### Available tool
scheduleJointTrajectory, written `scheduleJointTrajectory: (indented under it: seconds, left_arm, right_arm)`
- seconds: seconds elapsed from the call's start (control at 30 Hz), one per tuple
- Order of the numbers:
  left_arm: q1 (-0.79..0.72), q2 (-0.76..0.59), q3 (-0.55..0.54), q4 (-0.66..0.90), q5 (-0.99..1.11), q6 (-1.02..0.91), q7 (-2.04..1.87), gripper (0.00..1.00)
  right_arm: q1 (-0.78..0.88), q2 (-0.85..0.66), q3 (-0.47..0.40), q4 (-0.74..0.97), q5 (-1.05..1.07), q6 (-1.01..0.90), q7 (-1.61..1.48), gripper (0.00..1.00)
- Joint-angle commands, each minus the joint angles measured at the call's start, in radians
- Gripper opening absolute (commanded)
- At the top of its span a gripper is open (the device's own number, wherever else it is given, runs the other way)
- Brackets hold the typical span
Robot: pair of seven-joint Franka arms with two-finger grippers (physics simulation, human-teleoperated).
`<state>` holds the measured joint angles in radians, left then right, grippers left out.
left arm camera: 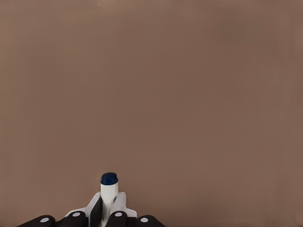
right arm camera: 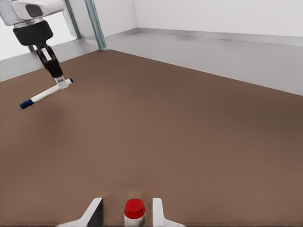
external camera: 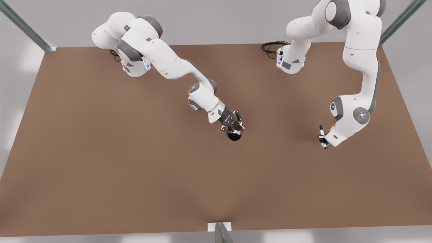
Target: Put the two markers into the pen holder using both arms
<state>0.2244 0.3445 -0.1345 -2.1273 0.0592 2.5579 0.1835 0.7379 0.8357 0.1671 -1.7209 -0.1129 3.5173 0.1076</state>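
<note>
L gripper [external camera: 323, 141] at front view's right, clamped on blue marker [external camera: 322, 135], off table | R gripper [external camera: 236, 127] mid-table over pen holder [external camera: 234, 136], fingers apart w/ red marker [right arm camera: 134, 209] between, contact unclear

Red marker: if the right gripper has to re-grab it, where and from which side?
Take the red marker on its white barrel just under the cap, from straight above: it stands end-up between the open fingers of the right gripper, over the pen holder. Left gripper, at the front view's right, holds the blue marker.
</note>
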Motion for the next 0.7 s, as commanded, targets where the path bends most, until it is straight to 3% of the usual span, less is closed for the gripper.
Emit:
scheduleJointTrajectory:
  seconds: [0.0, 0.07, 0.1, 0.17, 0.2, 0.23, 0.3, 0.33, 0.37, 0.4, 0.5, 0.6, 0.67]
  left_arm:
    - [0.0, -0.035, -0.045, 0.021, -0.048, -0.044, 0.079, 0.26]
    - [0.0, -0.048, -0.103, 0.07, -0.09, -0.111, 0.079, 0.26]
    - [-0.002, -0.061, -0.12, 0.114, -0.093, -0.191, 0.076, 0.26]
    - [0.003, -0.055, -0.214, 0.21, -0.099, -0.272, 0.123, 0.27]
    - [0.001, -0.053, -0.243, 0.224, -0.208, -0.272, 0.269, 0.27]
    - [-0.005, -0.052, -0.26, 0.233, -0.331, -0.272, 0.404, 0.26]
    - [-0.008, -0.024, -0.367, 0.28, -0.497, -0.257, 0.591, 0.26]
    - [-0.011, -0.022, -0.399, 0.308, -0.594, -0.254, 0.733, 0.26]
    - [-0.016, -0.024, -0.421, 0.311, -0.669, -0.254, 0.81, 0.26]
    - [-0.045, -0.024, -0.422, 0.314, -0.772, -0.226, 0.934, 0.26]
    - [-0.082, -0.025, -0.424, 0.288, -0.975, -0.189, 1.309, 0.21]
    - [-0.08, -0.039, -0.445, 0.237, -1.111, -0.194, 1.613, 0.21]
    - [-0.08, -0.061, -0.448, 0.191, -1.208, -0.196, 1.843, 0.21]
  right_arm:
    - [-0.002, -0.003, 0.0, 0.0, -0.001, 0.0, -0.028, 1.0]
    - [-0.035, -0.064, 0.003, -0.022, -0.001, -0.02, -0.026, 1.0]
    - [-0.098, -0.171, 0.017, -0.048, -0.004, -0.205, -0.029, 1.0]
    - [-0.316, -0.426, 0.089, -0.029, 0.004, -0.834, -0.019, 1.0]
    - [-0.483, -0.475, 0.147, 0.067, 0.002, -1.158, -0.022, 1.0]
    - [-0.551, -0.477, 0.158, 0.19, 0.004, -1.375, -0.016, 1.0]
    - [-0.707, -0.483, 0.149, 0.339, 0.003, -1.705, -0.005, 1.0]
    - [-0.732, -0.592, 0.045, 0.336, 0.009, -1.856, 0.066, 1.0]
    - [-0.667, -0.679, -0.073, 0.23, 0.021, -1.882, 0.055, 1.0]
    - [-0.669, -0.615, -0.113, 0.305, 0.024, -1.989, 0.047, 0.97]
    - [-0.67, -0.454, -0.116, 0.549, 0.041, -2.111, 0.041, 0.98]
    - [-0.68, -0.461, -0.118, 0.52, 0.065, -1.956, 0.004, 1.0]
    - [-0.681, -0.463, -0.12, 0.512, 0.079, -1.95, 0.0, 1.0]
